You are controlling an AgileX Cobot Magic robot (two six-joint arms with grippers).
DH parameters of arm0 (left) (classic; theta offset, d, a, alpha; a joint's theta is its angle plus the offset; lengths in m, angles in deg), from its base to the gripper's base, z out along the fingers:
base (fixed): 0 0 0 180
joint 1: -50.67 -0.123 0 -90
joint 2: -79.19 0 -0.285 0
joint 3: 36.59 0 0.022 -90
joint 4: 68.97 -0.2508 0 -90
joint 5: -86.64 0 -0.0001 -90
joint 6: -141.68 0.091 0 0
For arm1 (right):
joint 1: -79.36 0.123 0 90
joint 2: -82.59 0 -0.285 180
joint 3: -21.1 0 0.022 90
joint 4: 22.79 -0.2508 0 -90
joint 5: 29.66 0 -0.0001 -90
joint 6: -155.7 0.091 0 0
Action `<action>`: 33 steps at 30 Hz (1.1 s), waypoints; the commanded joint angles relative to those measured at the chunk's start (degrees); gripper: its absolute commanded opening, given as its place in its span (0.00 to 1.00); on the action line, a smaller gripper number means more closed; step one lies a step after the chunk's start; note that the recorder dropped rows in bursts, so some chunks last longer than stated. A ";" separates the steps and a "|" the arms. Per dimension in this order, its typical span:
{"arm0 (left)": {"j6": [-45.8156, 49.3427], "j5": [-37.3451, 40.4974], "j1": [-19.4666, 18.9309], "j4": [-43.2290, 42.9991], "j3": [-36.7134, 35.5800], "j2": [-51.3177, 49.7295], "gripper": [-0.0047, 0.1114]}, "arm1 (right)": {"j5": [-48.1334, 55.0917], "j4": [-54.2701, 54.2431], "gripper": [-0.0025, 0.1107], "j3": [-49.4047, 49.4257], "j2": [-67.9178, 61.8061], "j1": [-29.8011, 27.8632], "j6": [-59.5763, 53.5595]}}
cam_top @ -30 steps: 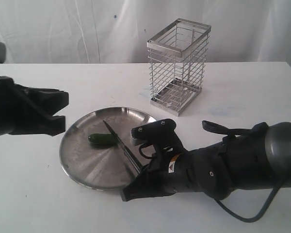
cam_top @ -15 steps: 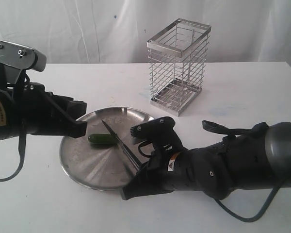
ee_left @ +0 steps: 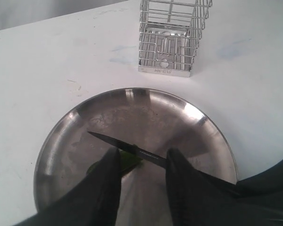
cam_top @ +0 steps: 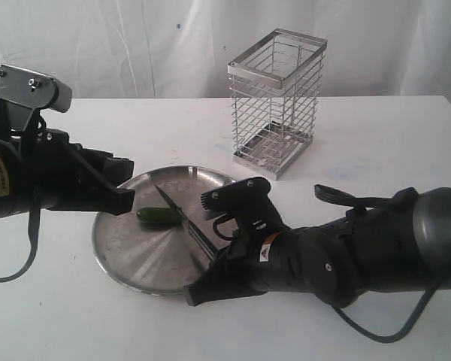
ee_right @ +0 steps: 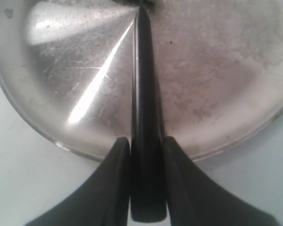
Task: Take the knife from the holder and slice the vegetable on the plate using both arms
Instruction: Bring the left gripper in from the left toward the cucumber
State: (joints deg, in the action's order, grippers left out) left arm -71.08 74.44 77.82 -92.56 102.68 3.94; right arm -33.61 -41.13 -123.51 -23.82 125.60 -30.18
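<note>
Vegetable (ee_left: 129, 161) lies beyond spread left tool (ee_left: 142, 157); right tool (ee_right: 146, 141) clamps knife (cam_top: 182, 219) across it.

Scuffed, shiny steel plate (cam_top: 131, 259); bright silver wire holder (cam_top: 276, 105); knife (ee_right: 144, 117) handle glossy black; desk (cam_top: 383, 143) matt white; behind it hangs creased white cloth (cam_top: 98, 45).

The table (cam_top: 376, 143) is white and flat, with a few tiny dark specks and a faint bluish smear on it. Two things sit right on it. A big round shiny plate (cam_top: 135, 252) lies flat near the front, a bit to the left. A tall wire holder (cam_top: 276, 105) stands straight up farther back, at about one o'clock from the plate. They are near each other but do not touch.
</note>
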 commanded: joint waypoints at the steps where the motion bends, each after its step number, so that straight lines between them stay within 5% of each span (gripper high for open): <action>1: -0.22 0.87 0.41 -0.05 0.20 0.10 0.37 | 0.06 0.17 0.02 -1.48 0.83 -0.01 -1.62; 33: -0.22 3.27 0.41 -0.05 0.20 0.10 0.37 | 3.38 0.17 0.02 -2.11 0.83 -2.90 -1.66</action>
State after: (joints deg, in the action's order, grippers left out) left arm -71.08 77.20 77.82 -92.56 102.68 3.94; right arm -29.66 -41.13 -125.50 -23.67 122.99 -31.36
